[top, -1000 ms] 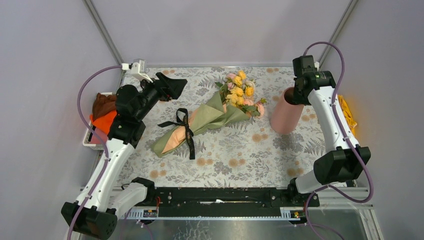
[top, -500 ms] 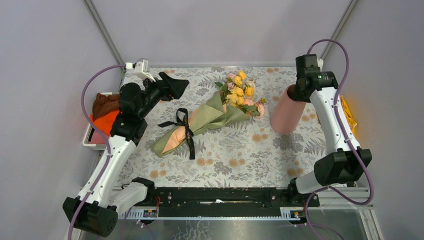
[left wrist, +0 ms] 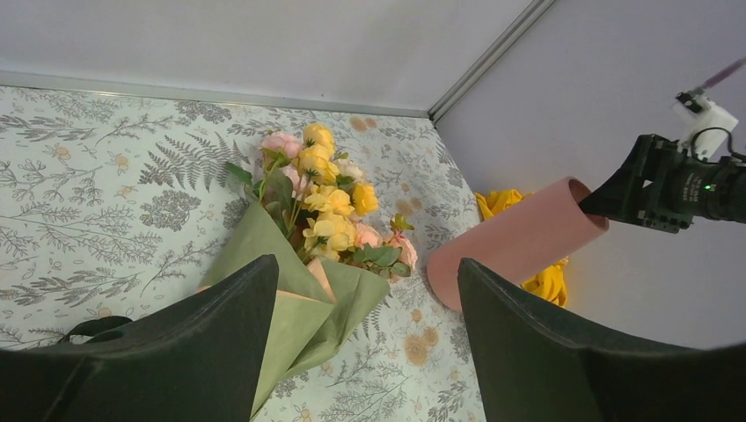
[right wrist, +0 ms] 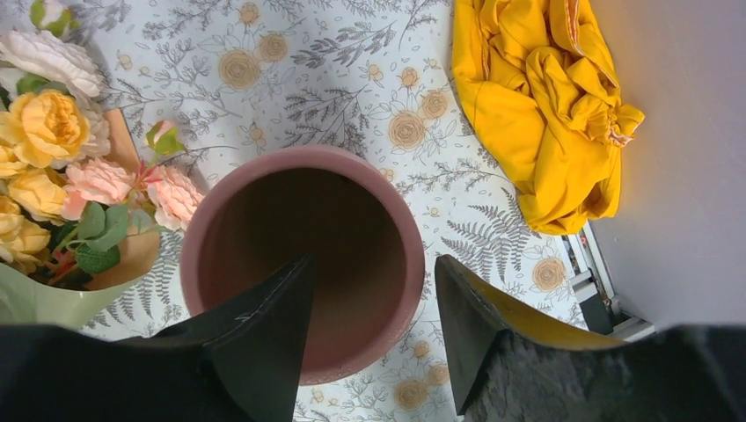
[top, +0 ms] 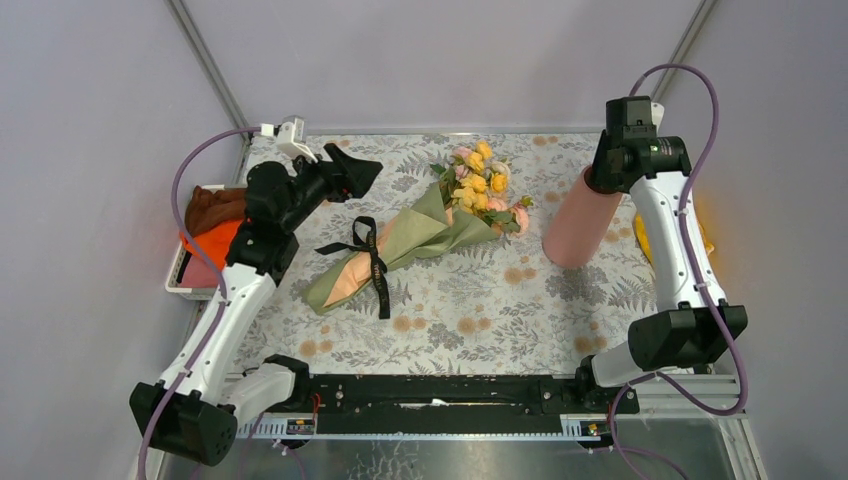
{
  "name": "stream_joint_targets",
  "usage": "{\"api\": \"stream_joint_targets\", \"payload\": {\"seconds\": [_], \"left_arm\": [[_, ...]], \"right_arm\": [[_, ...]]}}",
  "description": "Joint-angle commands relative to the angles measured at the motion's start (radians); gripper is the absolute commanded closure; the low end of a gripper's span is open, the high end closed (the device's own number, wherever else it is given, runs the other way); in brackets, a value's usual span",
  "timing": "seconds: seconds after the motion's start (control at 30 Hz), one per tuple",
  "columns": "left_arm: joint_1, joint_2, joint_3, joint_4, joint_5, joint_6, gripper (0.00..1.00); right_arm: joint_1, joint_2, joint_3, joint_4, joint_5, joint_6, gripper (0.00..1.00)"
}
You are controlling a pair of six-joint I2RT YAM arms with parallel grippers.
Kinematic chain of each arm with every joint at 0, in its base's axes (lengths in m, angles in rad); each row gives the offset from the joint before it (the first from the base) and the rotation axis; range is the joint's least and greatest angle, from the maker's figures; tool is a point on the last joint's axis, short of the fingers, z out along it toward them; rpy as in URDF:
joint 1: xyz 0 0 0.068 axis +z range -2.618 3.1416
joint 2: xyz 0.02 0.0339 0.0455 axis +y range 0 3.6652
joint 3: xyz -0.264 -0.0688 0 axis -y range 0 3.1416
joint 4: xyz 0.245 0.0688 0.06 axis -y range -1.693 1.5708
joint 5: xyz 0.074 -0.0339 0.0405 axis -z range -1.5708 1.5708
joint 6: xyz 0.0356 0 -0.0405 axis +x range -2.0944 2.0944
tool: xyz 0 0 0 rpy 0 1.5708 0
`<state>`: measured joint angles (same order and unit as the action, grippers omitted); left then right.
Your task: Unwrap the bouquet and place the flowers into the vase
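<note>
Right fingers (right wrist: 264, 343) have just spread and lifted off the vase (top: 578, 225), which stands near the desk's (top: 480, 320) right edge; left fingers (left wrist: 193, 343) spread, empty; bouquet (top: 400, 245) mid-desk remains tied, so unwrapping falls due.

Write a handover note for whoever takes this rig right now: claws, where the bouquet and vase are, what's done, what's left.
Left claw: open, empty, hovering over the left side of the table, pointed at the bouquet.
Right claw: open, at the mouth of the vase, rim wall under the gap; no grip visible.
Things: bouquet lies mid-table, wrapped, black ribbon tied, flowers at its far-right end. Vase stands right of them, empty.
Done: nothing unwrapped, no stem in the vase.
Left: untie the ribbon, open the paper, move the flowers into the vase.
</note>
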<state>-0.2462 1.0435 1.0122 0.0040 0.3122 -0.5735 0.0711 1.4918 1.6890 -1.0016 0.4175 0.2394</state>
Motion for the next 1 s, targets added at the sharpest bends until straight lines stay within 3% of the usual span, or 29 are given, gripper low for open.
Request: {"api": "stream_joint_targets", "payload": {"seconds": [0.0,0.23,0.4,0.57,0.63,0.77,0.97], "left_arm": [[-0.004,0.013,0.005,-0.002,-0.013,0.006,0.18],[-0.004,0.091,0.073,-0.147,-0.113,0.051,0.18],[-0.004,0.17,0.135,-0.269,-0.257,0.054,0.18],[-0.002,0.272,0.152,-0.342,-0.328,-0.002,0.19],[-0.002,0.312,0.138,-0.337,-0.317,-0.019,0.2],[-0.002,0.39,0.123,-0.331,-0.325,-0.037,0.23],[-0.002,0.442,0.058,-0.308,-0.375,-0.055,0.25]], "right_arm": [[-0.002,-0.02,0.131,-0.012,-0.008,-0.001,0.38],[-0.002,-0.025,0.383,-0.066,-0.08,-0.004,0.36],[0.028,-0.094,0.418,-0.005,-0.323,0.038,0.37],[0.389,-0.053,0.477,-0.045,-0.222,0.051,0.37],[0.526,-0.029,0.422,-0.04,-0.203,0.069,0.38],[0.721,0.0,0.154,0.056,-0.196,0.114,0.39],[0.746,0.015,-0.249,0.29,-0.314,0.196,0.38]]}}
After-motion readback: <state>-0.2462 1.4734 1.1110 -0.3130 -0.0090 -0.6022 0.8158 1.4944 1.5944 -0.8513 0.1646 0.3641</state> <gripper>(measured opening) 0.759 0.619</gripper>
